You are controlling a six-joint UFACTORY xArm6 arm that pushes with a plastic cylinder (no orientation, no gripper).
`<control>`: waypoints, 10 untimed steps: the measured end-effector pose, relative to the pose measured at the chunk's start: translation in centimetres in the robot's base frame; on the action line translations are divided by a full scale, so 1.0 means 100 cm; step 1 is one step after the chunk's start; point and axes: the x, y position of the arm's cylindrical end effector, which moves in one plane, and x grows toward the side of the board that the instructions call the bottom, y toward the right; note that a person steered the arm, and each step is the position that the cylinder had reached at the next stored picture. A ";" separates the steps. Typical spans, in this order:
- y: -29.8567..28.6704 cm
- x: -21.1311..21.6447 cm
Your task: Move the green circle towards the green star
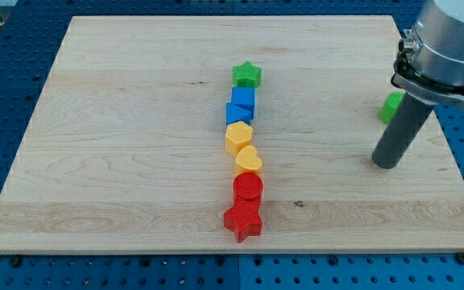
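Tip (386, 164) down on surface (135, 145), no jaws to open or shut, just below half-hidden green circle (391, 107); far right of green star (247, 75), poorly set for leftward push.

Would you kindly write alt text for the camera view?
My tip rests on a wooden board, just below a partly hidden green block at the view's right. A central column runs from green star through blue, yellow and red blocks.

No readable text, labels, brands, numbers or signs anywhere in camera view.
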 end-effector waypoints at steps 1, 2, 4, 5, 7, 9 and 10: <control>0.021 -0.008; 0.023 -0.023; 0.021 -0.057; 0.022 -0.046; 0.075 -0.030; 0.067 -0.076; 0.050 -0.076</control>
